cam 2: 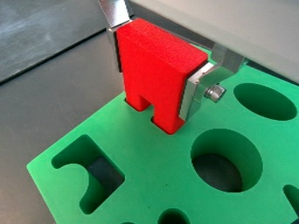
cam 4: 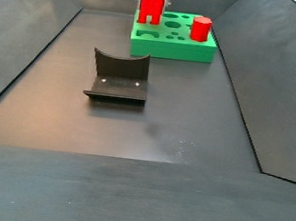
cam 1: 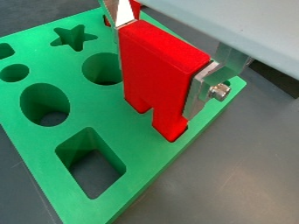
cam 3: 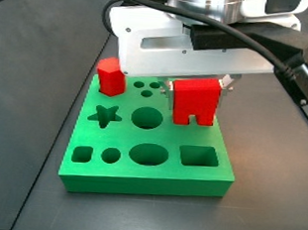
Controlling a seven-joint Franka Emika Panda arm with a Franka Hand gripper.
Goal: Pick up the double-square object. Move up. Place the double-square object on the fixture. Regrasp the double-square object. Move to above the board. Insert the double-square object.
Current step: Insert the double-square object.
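The red double-square object [cam 1: 158,74] [cam 2: 158,74] hangs upright, its two legs pointing down, with my gripper [cam 1: 163,52] [cam 2: 162,54] shut on its sides. Silver fingers [cam 1: 201,86] [cam 2: 197,86] press both flanks in both wrist views. Its legs stand at the green board [cam 1: 70,188] [cam 2: 140,166], near one edge; whether they touch it I cannot tell. A side view shows the double-square object [cam 3: 194,100] over the board [cam 3: 146,171] near its right edge. The dark fixture [cam 4: 117,77] stands on the floor, apart from the board [cam 4: 171,47], where the gripper [cam 4: 152,6] holds the double-square object [cam 4: 152,8].
A red hexagonal prism [cam 3: 110,76] [cam 4: 201,28] stands upright on a corner of the board. Star, round, oval and square holes [cam 3: 146,117] lie open across the slab. Dark sloping walls [cam 4: 21,68] enclose the floor on both sides.
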